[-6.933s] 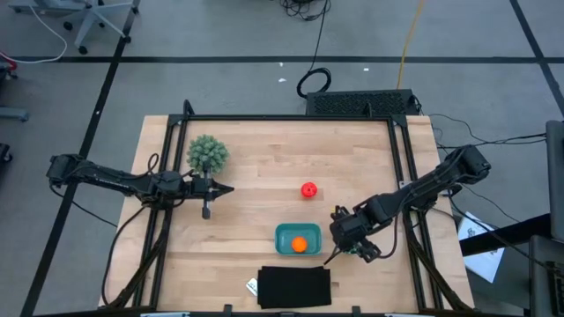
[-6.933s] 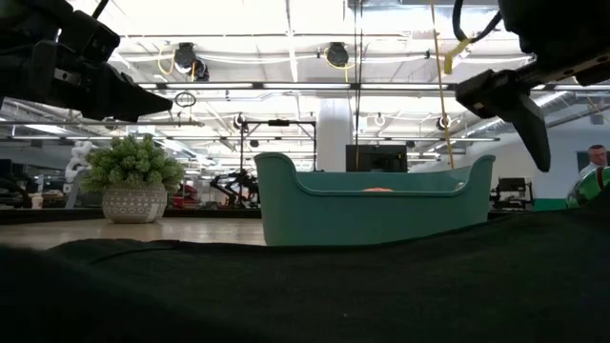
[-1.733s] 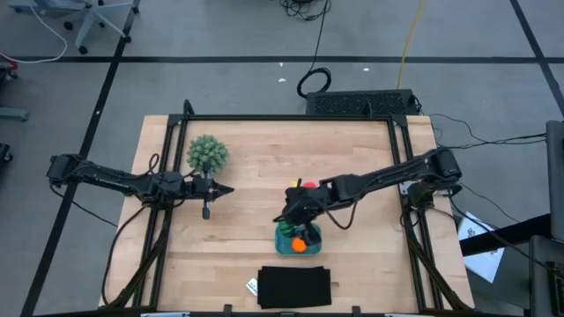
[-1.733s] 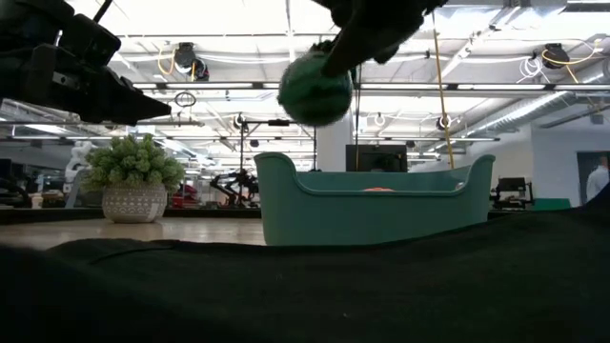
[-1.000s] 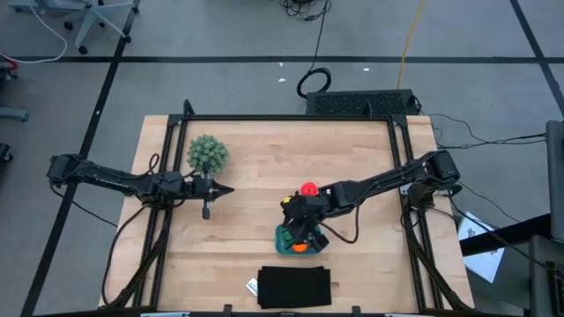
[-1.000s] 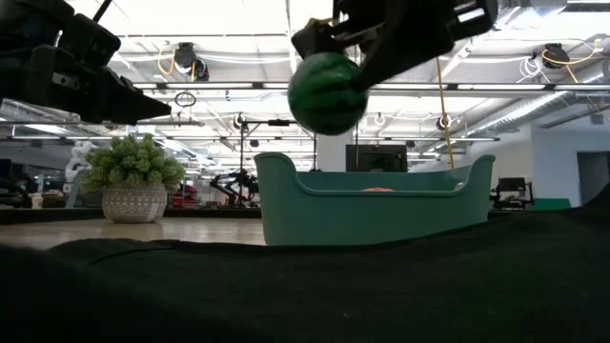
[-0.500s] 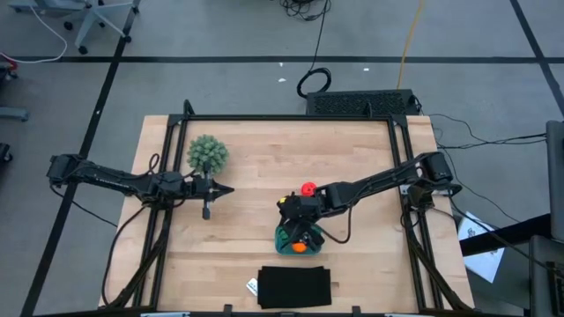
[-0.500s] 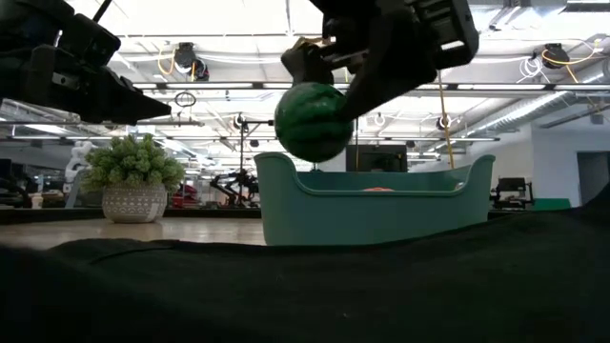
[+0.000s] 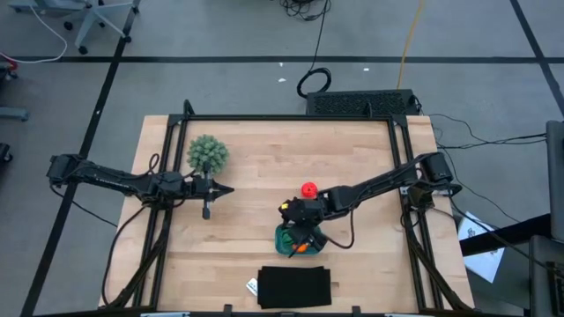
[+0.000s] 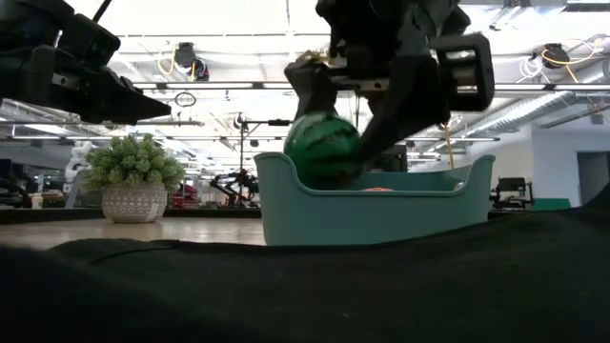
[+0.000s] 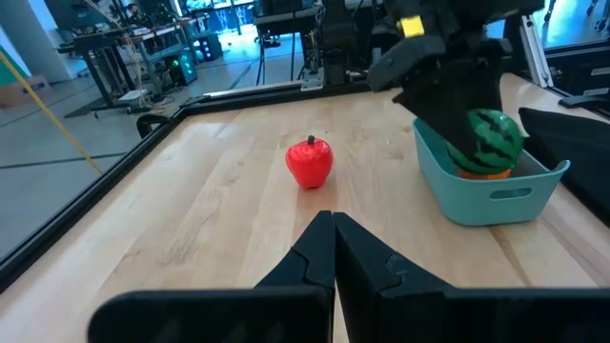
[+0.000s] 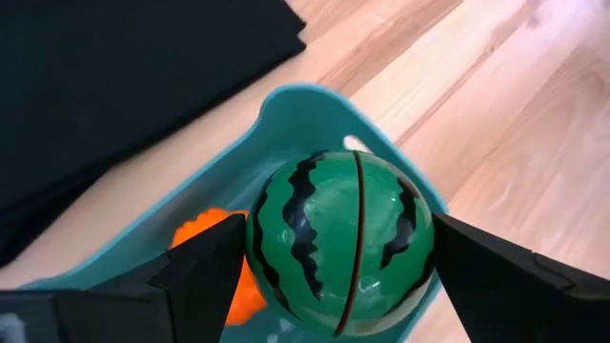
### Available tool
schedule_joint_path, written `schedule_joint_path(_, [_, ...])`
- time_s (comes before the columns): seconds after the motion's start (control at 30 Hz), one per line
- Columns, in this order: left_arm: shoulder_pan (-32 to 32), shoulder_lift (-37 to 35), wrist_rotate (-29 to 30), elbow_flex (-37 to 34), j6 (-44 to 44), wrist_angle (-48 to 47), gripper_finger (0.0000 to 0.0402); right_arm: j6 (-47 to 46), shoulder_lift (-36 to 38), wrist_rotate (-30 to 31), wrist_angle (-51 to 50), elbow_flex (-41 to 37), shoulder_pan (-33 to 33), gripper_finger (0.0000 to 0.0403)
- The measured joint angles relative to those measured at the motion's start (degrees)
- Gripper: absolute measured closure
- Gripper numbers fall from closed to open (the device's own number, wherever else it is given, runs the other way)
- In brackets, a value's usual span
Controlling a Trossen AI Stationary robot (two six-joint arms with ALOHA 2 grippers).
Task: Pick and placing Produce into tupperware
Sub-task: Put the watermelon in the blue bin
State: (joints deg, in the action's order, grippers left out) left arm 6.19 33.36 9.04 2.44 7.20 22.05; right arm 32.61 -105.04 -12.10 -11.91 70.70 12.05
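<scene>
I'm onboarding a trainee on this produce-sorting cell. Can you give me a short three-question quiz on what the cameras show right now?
1. True or false: the right gripper is shut on the watermelon.
2. Which piece lies on the bare table, outside the teal tub? A orange piece, B red piece, C watermelon.
3. Fill in: the left gripper waits shut beside the potted ____.

Key
1. True; it holds it over the tub's rim.
2. B, the red piece; the orange piece is in the tub.
3. plant.

Bushy green potted plant [image 9: 208, 153] near worktop [image 9: 256, 176] far left corner; black flat mat [image 9: 294, 287] at near edge.
</scene>
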Motion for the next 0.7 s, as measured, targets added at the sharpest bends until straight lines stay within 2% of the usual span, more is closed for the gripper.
schedule_joint_path(0.47, [0.0, 0.0, 0.0, 0.0, 0.0, 0.0, 0.0400, -8.4, 0.0, 1.4, 2.9, -0.6, -0.4, 0.0085])
schedule_joint_path(0.7, [0.0, 0.0, 0.0, 0.0, 0.0, 0.0, 0.0400, -7.5, 0.0, 3.8, 4.2, -3.2, -0.3, 0.0085])
